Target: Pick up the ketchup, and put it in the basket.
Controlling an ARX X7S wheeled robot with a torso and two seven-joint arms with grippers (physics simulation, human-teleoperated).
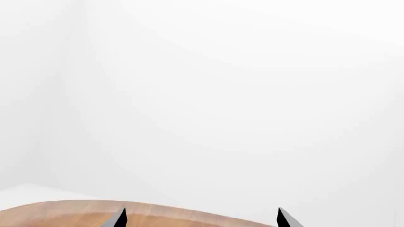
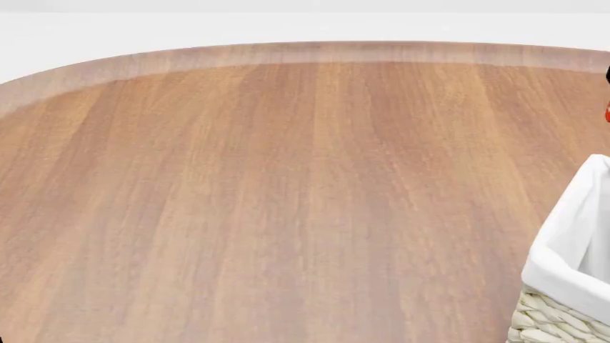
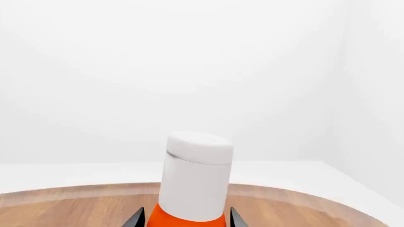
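The ketchup (image 3: 192, 184), an orange-red bottle with a white cap, stands slightly tilted between the fingertips of my right gripper (image 3: 186, 220), which is shut on its body just below the cap. In the head view only a red sliver of the bottle (image 2: 607, 114) shows at the far right edge, beyond the basket (image 2: 572, 243). The basket is cream wicker with a white cloth liner, and only its corner shows at the lower right. My left gripper (image 1: 200, 219) is open and empty over the table's edge. Only dark slivers of my grippers show at the edges of the head view.
The round wooden table (image 2: 286, 200) fills the head view, with its curved far edge against a white floor and walls. The same table edge shows in the left wrist view (image 1: 75, 210) and the right wrist view (image 3: 63, 203).
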